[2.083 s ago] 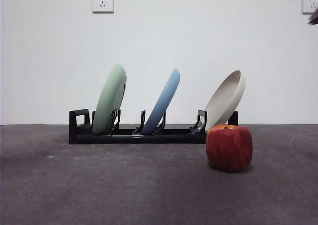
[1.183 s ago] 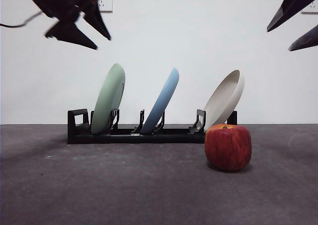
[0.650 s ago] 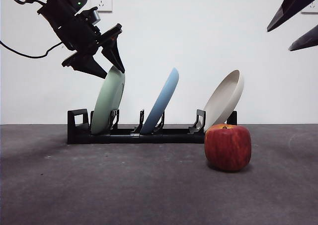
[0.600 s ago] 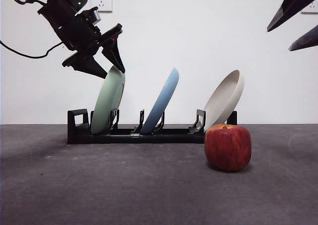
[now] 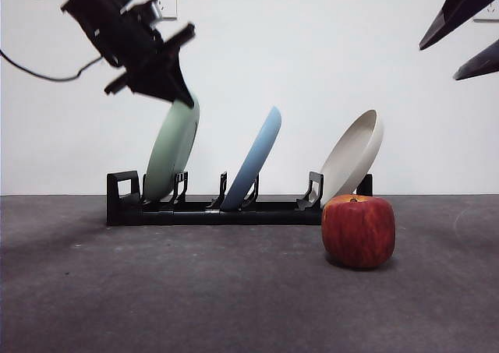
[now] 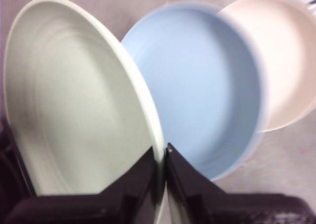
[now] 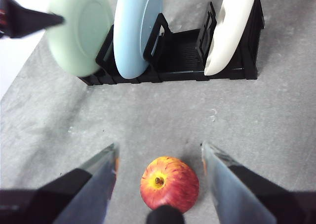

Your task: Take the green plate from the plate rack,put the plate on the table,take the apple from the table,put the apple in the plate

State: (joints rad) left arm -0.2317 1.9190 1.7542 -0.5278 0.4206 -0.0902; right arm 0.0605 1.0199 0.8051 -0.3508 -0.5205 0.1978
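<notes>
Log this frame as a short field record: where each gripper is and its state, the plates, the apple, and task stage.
left gripper: jaws closed on the top rim of the pale mint green round plate
green plate: leaning in the long black plastic plate rack, end slot
right gripper: open, above the red apple, not touching
apple: on the dark grey table, in front of the rack
other plates: light blue plate and beige plate, racked
stage: plate gripped, not yet out
</notes>
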